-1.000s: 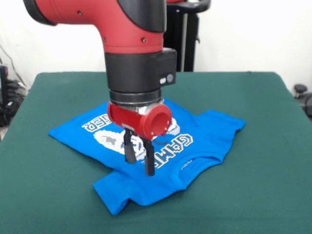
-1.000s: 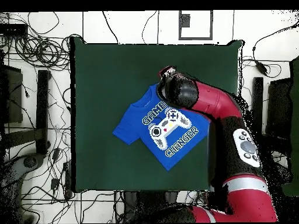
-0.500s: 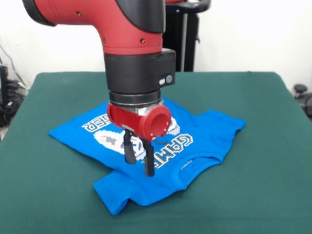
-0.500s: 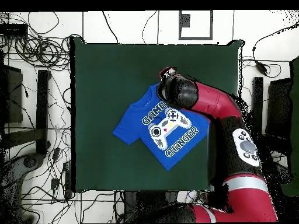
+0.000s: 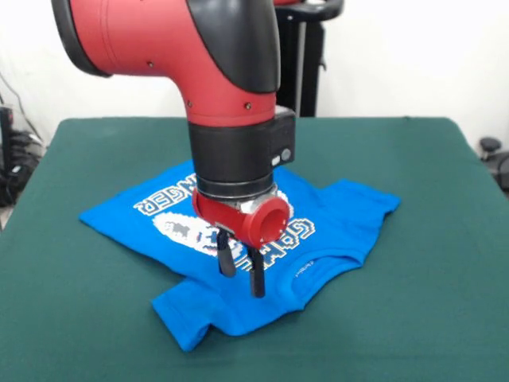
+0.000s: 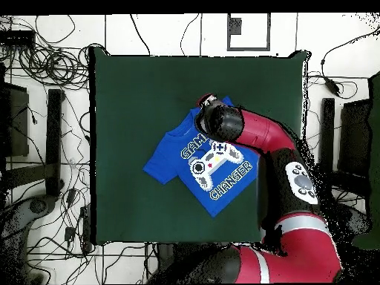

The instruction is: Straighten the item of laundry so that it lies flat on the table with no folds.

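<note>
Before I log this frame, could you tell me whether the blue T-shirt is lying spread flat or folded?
Mostly spread, print up, but not flat: the T-shirt shows a raised fold at its near sleeve, by the collar. The open hand hangs there.

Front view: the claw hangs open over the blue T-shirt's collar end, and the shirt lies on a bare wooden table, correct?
Not quite: the table has a dark green felt-like top, not bare wood, as the front view shows. The rest holds: the claw hangs open over the collar end of the blue T-shirt.
</note>
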You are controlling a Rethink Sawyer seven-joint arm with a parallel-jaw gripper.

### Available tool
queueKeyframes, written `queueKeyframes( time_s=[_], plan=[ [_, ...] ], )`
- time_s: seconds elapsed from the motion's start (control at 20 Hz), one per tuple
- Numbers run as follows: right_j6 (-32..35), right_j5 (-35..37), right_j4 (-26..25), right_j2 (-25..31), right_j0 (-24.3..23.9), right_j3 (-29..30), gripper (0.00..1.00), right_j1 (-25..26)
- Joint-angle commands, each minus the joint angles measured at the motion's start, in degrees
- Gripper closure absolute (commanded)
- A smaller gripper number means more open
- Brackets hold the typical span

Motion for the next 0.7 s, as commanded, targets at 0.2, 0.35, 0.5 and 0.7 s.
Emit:
queueKeyframes(
  time_s=[0.2,0.35,0.5,0.7],
  plan=[
    [2.7,2.1,-2.2,-2.5,3.1,0.2,0.0,5.2],
    [2.6,2.1,-2.3,-3.5,3.3,-0.8,0.0,6.0],
    [2.7,3.2,-2.0,-4.9,3.9,-2.2,0.0,6.5],
    [3.3,2.7,-1.6,-6.5,4.8,-4.4,0.0,8.4]
  ],
)
